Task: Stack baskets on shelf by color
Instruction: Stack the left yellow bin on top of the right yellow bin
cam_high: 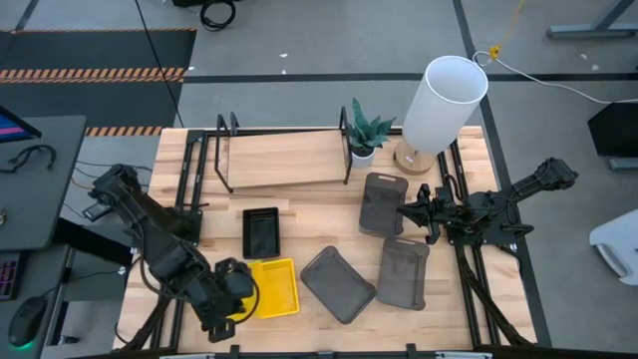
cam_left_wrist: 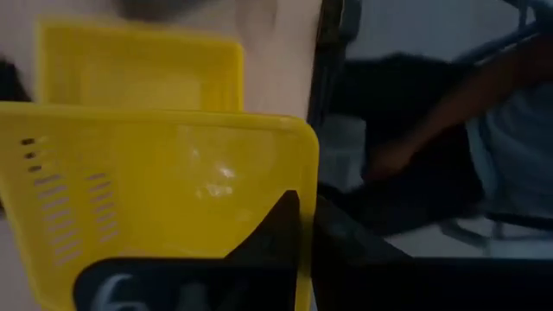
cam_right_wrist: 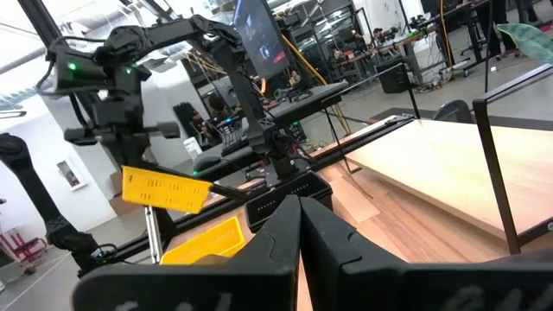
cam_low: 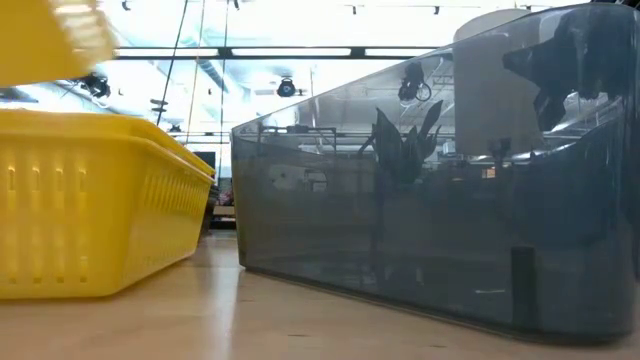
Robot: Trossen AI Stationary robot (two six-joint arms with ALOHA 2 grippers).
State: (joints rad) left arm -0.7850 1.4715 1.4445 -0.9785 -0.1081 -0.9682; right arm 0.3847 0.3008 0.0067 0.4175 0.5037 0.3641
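Note:
My left gripper (cam_high: 235, 292) is at the table's near left and is shut on a bright yellow basket (cam_left_wrist: 173, 190), which also shows raised in the right wrist view (cam_right_wrist: 164, 190). Another yellow basket (cam_high: 274, 287) rests flat on the table just beneath and beside it. A small black mesh basket (cam_high: 261, 231) lies in front of the shelf (cam_high: 284, 158), a wooden plank in a black wire frame. Three dark grey baskets (cam_high: 384, 202) (cam_high: 404, 271) (cam_high: 337, 284) lie flat at centre right. My right gripper (cam_high: 411, 212) is shut at the right edge of the farthest grey basket. My left gripper holds the yellow basket by a side wall near a corner (cam_left_wrist: 302, 173). One dark finger (cam_left_wrist: 276, 229) lies against the wall's inner face; the other finger is on the wall's outer side. The basket is lifted clear and tilted, above the yellow basket on the table (cam_left_wrist: 138, 65).
A potted plant (cam_high: 364, 135) and a white lamp (cam_high: 444, 105) stand at the shelf's right end. Bare tabletop shows between the black basket and the grey ones. A person sits beyond the table's left side (cam_left_wrist: 449, 130).

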